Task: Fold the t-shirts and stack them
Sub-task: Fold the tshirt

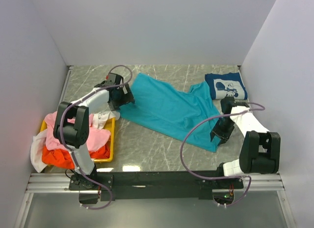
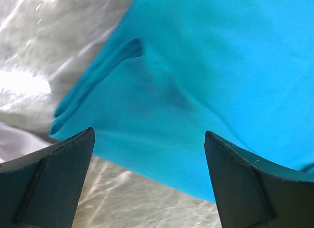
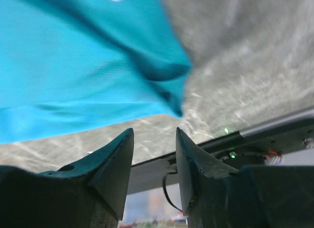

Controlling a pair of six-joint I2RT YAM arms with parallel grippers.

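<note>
Left tool (image 2: pixel 149 137) is held wide apart over the plain teal cloth t-shirt (image 2: pixel 211 66), right tool (image 3: pixel 154 134) narrowly parted, empty; creases could be trapped by uneven pinching.

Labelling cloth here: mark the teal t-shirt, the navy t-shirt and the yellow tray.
teal t-shirt (image 1: pixel 167 110), top view, mid body.
navy t-shirt (image 1: pixel 225 86), top view, printed front.
yellow tray (image 1: pixel 112 142), top view, right wall.
</note>
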